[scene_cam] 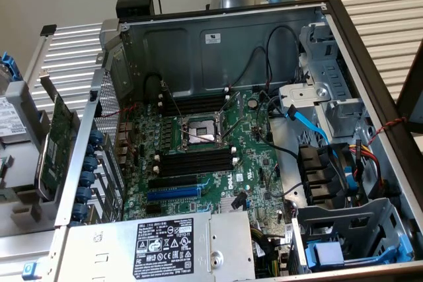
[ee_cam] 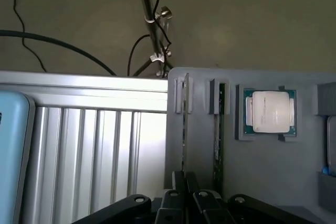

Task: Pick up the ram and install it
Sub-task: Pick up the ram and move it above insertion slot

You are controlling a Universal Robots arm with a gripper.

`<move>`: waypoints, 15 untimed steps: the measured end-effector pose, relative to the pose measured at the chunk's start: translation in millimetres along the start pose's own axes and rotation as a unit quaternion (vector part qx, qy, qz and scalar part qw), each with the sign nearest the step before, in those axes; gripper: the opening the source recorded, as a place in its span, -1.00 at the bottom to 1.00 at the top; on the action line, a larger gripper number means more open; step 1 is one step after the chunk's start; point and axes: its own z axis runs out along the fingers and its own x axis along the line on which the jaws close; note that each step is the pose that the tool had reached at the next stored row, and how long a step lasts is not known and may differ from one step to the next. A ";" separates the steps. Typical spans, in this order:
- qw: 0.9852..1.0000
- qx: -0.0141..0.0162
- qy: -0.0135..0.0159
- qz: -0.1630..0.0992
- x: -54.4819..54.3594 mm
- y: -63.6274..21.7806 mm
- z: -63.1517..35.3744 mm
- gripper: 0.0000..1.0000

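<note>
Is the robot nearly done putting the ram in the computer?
Not yet. The motherboard's black memory slots are empty. The gripper looks shut on the ram, which stands in its gray holder. Lifting and installing are left.

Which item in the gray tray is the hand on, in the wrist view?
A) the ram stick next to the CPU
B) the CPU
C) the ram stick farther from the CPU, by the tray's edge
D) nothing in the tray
C: the hand is shut on the ram standing in the tray slot by its edge; the second stick and the CPU sit apart from it.
</note>
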 end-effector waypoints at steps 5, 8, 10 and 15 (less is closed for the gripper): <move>1.000 0.000 0.000 0.000 2.0 -2.4 -23.0 -0.74; 1.000 -0.001 0.000 0.000 3.8 -7.0 -37.1 -0.74; 1.000 -0.001 0.000 0.000 5.5 -11.3 -46.5 -0.74; 1.000 -0.003 0.000 0.000 10.6 -24.8 -70.1 -0.74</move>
